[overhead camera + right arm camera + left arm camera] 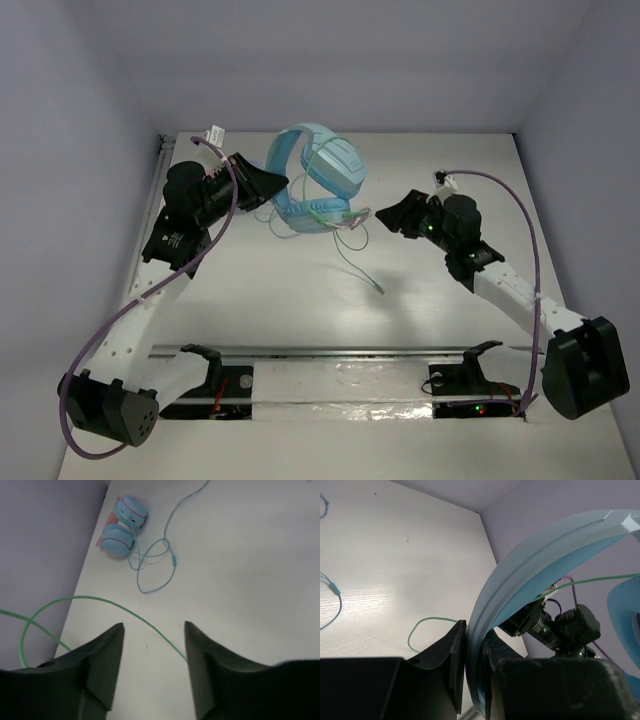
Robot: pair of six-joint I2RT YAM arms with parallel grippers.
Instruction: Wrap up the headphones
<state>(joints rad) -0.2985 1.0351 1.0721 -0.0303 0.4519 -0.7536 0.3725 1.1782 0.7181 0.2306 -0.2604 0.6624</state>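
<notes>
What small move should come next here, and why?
Probably lower the right gripper and close on the green cable. Its jaws are open with the loose cable running beneath them, while the left gripper is shut on the headband, steadying the headphones.

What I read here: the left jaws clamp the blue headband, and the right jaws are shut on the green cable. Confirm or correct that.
One thing is wrong: the right gripper is not shut on the green cable. The right wrist view shows its jaws standing wide apart, with the cable crossing the gap ungripped. The left gripper does clamp the headband of the headphones.
</notes>
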